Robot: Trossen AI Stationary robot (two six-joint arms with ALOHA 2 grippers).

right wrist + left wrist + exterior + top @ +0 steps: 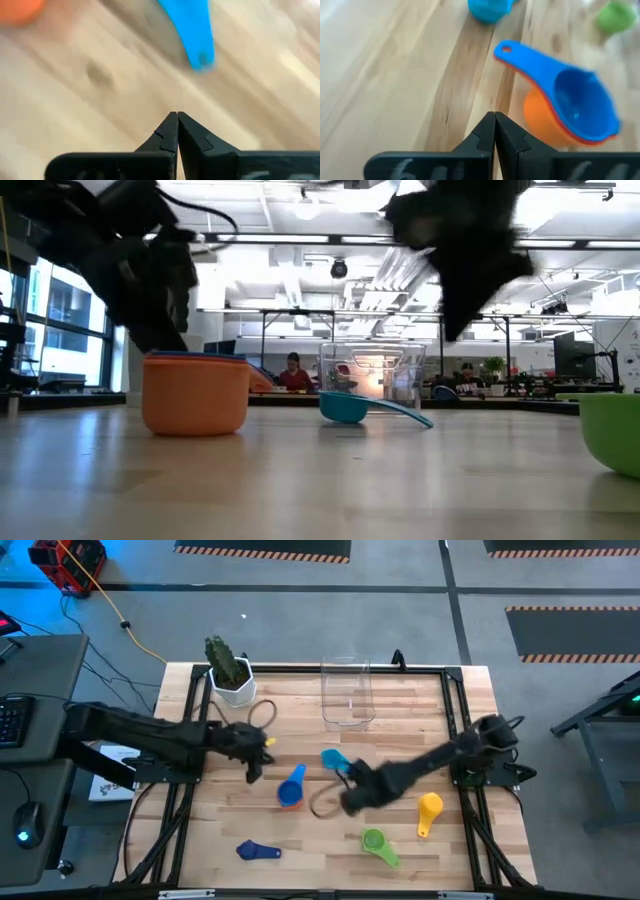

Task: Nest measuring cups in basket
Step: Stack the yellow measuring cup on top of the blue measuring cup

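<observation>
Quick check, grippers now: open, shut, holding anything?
Left gripper: shut, empty, near the blue cup nested in the orange cup.
Right gripper: shut, empty, near the light blue cup.

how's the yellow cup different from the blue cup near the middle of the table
The yellow cup lies alone on bare wood on the right side of the table; the blue cup sits nested in an orange cup near the middle. The yellow cup's handle points toward the table's near edge, the blue cup's toward the basket. Both are handled plastic scoops, outside the basket, with no gripper holding them.
</observation>
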